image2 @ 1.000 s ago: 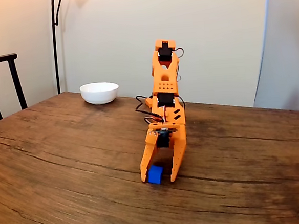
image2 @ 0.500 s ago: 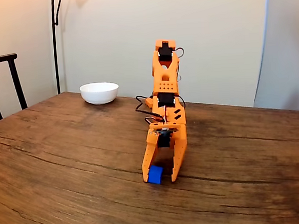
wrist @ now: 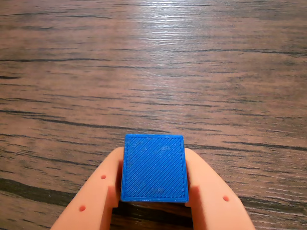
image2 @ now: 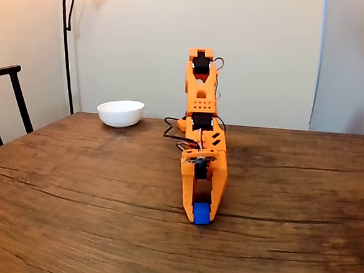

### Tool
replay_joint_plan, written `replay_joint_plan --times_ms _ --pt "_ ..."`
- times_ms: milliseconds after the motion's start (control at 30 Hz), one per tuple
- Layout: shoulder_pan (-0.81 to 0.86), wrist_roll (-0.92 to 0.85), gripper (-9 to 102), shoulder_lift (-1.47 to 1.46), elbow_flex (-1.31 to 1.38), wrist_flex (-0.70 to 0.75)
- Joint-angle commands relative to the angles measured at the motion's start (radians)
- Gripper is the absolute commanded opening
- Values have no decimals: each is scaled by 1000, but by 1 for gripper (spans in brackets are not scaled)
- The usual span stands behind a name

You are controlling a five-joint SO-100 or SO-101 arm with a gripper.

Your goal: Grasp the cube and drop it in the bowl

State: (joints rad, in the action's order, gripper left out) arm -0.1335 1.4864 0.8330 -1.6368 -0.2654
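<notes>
Near table edge, gripper (image2: pixel 201 220) clamps cube (wrist: pixel 154 167) on both sides: grasp step. Next: lift, swing rightward to bowl (image2: pixel 121 112).

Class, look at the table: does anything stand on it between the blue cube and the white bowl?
Nothing visible does. The cube sits clamped in the pincer, and only bare table lies between it and the bowl.

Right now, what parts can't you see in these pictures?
- Inside of the white bowl: fixed view, its near wall hides it.
- Blue cube sides and bottom: wrist view, the orange fingers cover them.
- Arm base: fixed view, the arm stands in front.
- Black chair: fixed view, cut off by the left edge.
</notes>
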Motion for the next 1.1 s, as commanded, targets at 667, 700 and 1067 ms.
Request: replay_joint_plan --times_ms 667,700,1067 --pt "49 189 5 270 118 466" --pt "54 199 5 301 117 505" --pt "98 267 5 537 106 805"
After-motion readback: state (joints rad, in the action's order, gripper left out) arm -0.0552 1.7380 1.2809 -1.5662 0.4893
